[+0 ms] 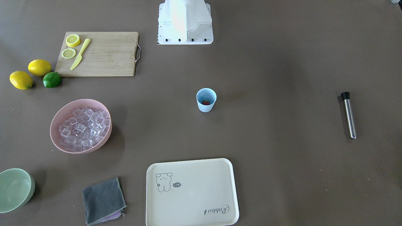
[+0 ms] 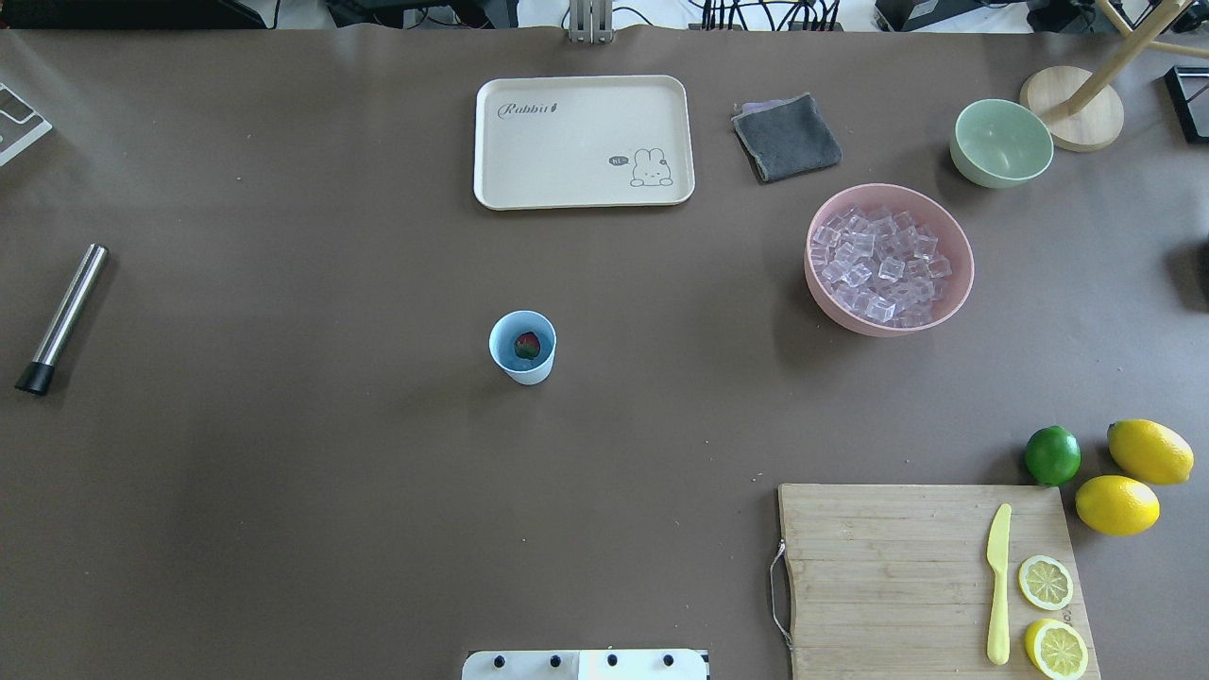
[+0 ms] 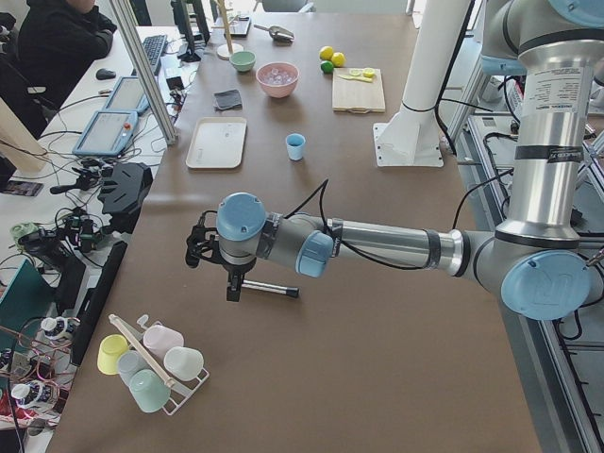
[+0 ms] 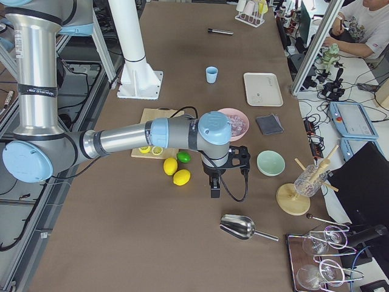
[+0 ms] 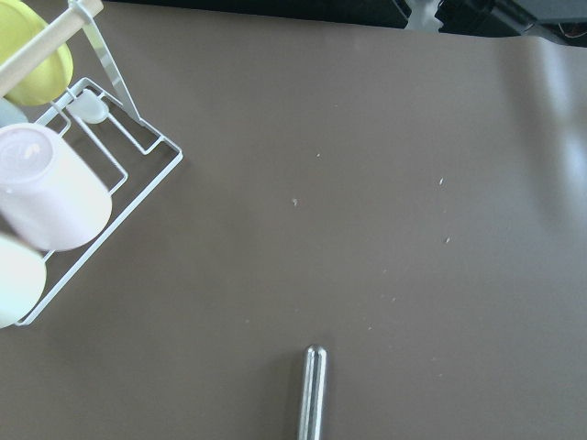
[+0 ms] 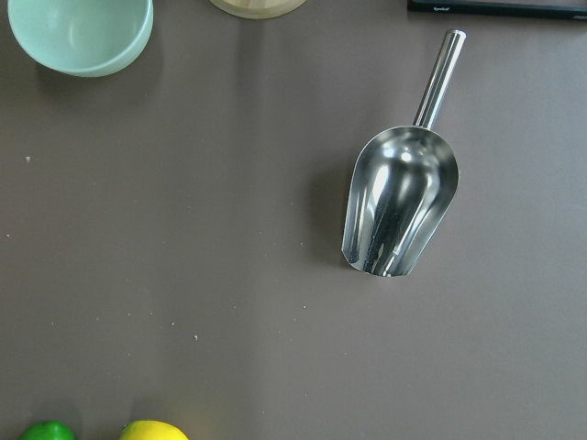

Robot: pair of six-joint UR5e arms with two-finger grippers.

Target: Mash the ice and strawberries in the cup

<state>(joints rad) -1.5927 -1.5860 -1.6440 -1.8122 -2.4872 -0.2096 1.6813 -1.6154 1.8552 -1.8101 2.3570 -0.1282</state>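
The light-blue cup (image 2: 522,347) stands upright mid-table, also in the front view (image 1: 206,99). One red strawberry (image 2: 527,346) lies inside it. The ice (image 2: 883,264) fills the pink bowl (image 2: 959,283) to the robot's right. A steel muddler (image 2: 62,316) with a black tip lies at the far left. My left gripper (image 3: 200,250) hovers beside the muddler (image 3: 264,287); I cannot tell if it is open. My right gripper (image 4: 214,190) hangs between the lemons and the green bowl, near a steel scoop (image 6: 399,206); I cannot tell if it is open.
A cutting board (image 2: 926,576) with a yellow knife and lemon pieces lies at front right, with two lemons (image 2: 1133,472) and a lime (image 2: 1052,455) beside it. A cream tray (image 2: 584,142), grey cloth (image 2: 786,137) and green bowl (image 2: 1001,144) sit at the far side. A cup rack (image 5: 55,192) stands left.
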